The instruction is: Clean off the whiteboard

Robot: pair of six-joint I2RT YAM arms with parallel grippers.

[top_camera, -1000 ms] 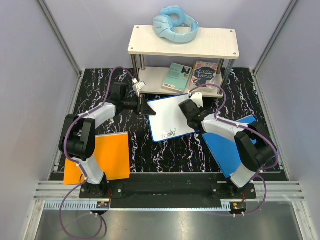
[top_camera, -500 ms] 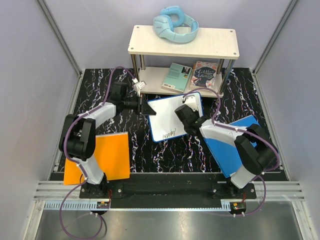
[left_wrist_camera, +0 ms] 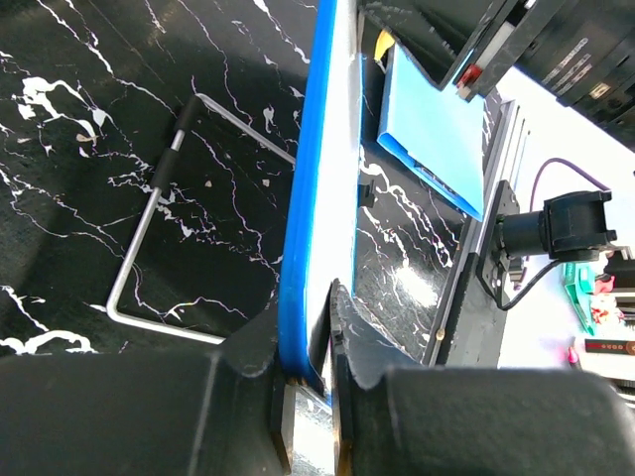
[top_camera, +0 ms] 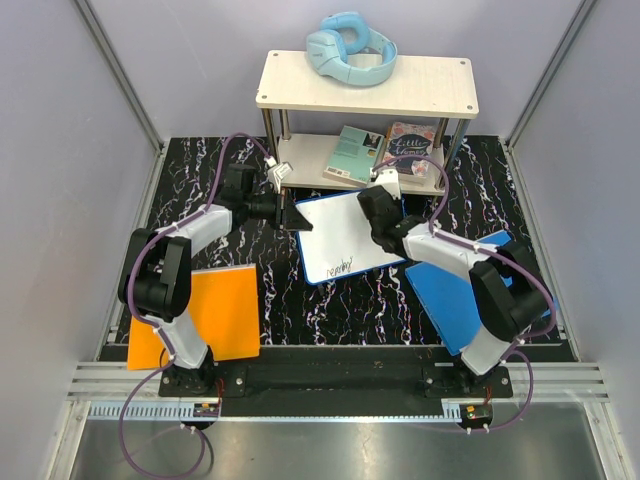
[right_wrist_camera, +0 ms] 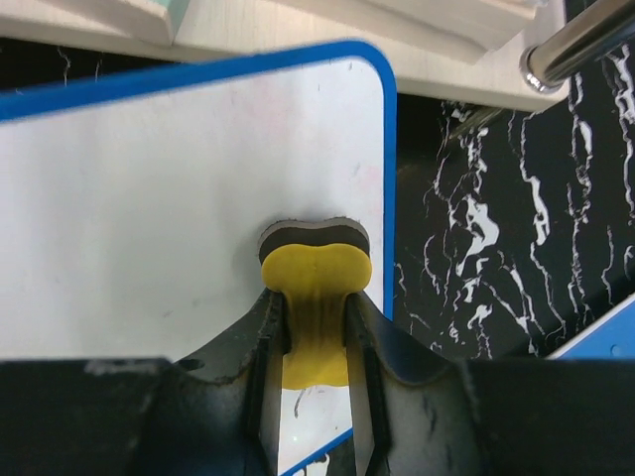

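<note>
The whiteboard [top_camera: 335,235], white with a thin blue rim, lies tilted in the middle of the black marbled table. Dark handwriting [top_camera: 340,267] remains near its near edge. My left gripper [top_camera: 297,217] is shut on the board's left edge; in the left wrist view the blue rim [left_wrist_camera: 310,178] runs between my jaws [left_wrist_camera: 316,317]. My right gripper [top_camera: 377,213] is shut on a yellow eraser [right_wrist_camera: 316,273] with a dark felt face. The eraser is pressed on the board [right_wrist_camera: 149,198] near its far right corner.
A two-tier shelf [top_camera: 440,88] stands behind the board, with blue headphones [top_camera: 350,48] on top and two books [top_camera: 357,153] below. An orange panel [top_camera: 225,310] lies near left and a blue panel [top_camera: 455,300] near right. A wire stand [left_wrist_camera: 149,228] lies under the board.
My right gripper shifted the eraser slightly left on the board, then back up toward the far right corner. The handwriting looks about the same. My left gripper has kept its hold.
</note>
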